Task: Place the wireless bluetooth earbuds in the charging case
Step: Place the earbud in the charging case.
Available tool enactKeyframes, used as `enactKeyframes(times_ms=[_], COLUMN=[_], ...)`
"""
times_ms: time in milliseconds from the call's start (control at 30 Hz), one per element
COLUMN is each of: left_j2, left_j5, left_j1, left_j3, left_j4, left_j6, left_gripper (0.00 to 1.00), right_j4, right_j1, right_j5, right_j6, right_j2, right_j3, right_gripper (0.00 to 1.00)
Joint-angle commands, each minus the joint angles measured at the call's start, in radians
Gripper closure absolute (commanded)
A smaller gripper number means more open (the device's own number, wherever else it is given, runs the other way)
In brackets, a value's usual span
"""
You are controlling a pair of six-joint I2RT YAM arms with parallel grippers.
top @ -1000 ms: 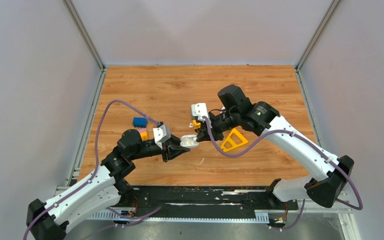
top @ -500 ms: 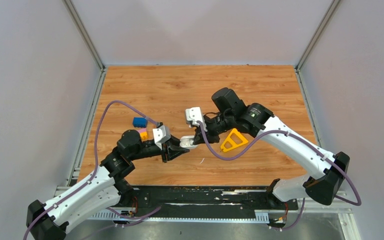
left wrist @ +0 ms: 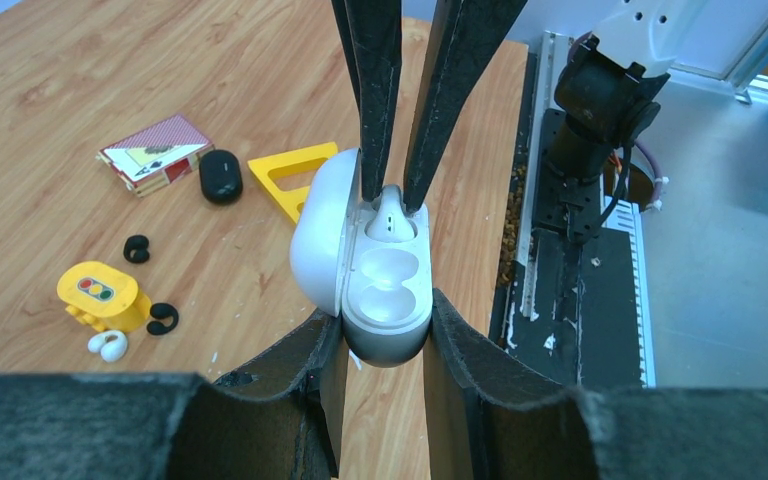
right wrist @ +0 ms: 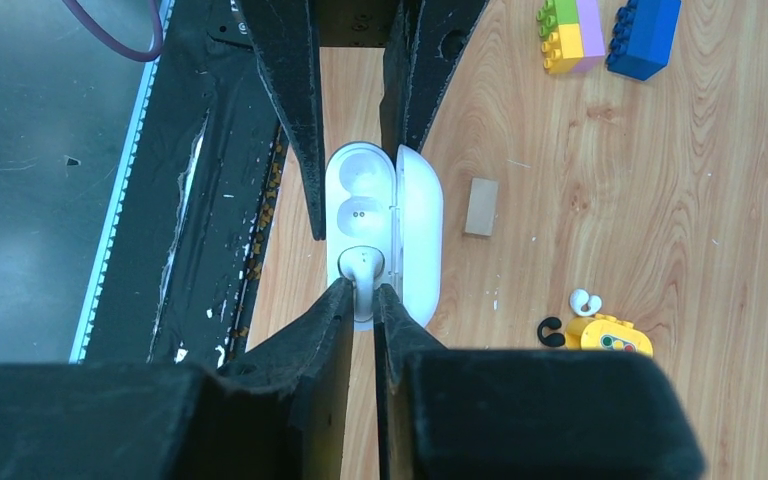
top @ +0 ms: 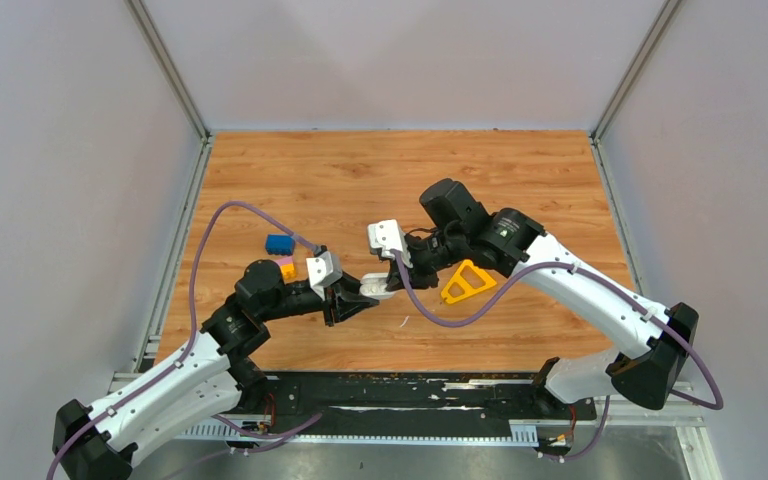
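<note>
While the open white charging case [left wrist: 385, 300] was held above the wooden table [top: 340, 180] at the centre of the workspace, one white earbud [left wrist: 390, 215] sat in the case's far socket with its stem pointing up. The near socket beside it was bare. The case's lid [right wrist: 420, 230] was swung open to one side.

The right gripper [right wrist: 362, 300] had its two fingers pinched close on that earbud's stem. The left gripper [left wrist: 385, 330] had its fingers clamped on the case's base from both sides.

Compared with a second earlier, the right arm had shifted only slightly at the case, while the left gripper and the case stayed where they were.

On the table beyond lay a loose white earbud [left wrist: 108, 345] and two black earbuds [left wrist: 137, 248], all just beside a yellow traffic-light block [left wrist: 103, 293]. A yellow triangle [left wrist: 295, 175], a black oval case [left wrist: 220, 176] and a card box [left wrist: 155, 152] lay further off. A small tan block [right wrist: 481, 207] lay near the case.
</note>
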Motion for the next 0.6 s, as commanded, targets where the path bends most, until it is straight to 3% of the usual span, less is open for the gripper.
enactKeyframes(times_ms=[0,233,400,567], left_j2=[-0.014,-0.01,-0.011,-0.016], left_j5=[0.007,0.012,0.012,0.01], left_j1=[0.004,0.004,0.004,0.004], left_j3=[0.013,0.014,0.014,0.014], left_j4=[0.046,0.043,0.037,0.035], left_j6=[0.007,0.008,0.008,0.01], left_gripper=[0.98,0.98,0.98,0.98], right_j4=[-0.001,-0.018,-0.133,-0.208], right_j1=[0.009,0.009,-0.004,-0.22], right_j5=[0.019,0.003,-0.082,-0.371], right_j6=[-0.021,-0.03,-0.093,-0.057], right_j2=[-0.01,-0.017,-0.038,-0.065], right_j3=[0.018,0.029,0.129,0.294], right_gripper=[0.85,0.82,0.77,0.75])
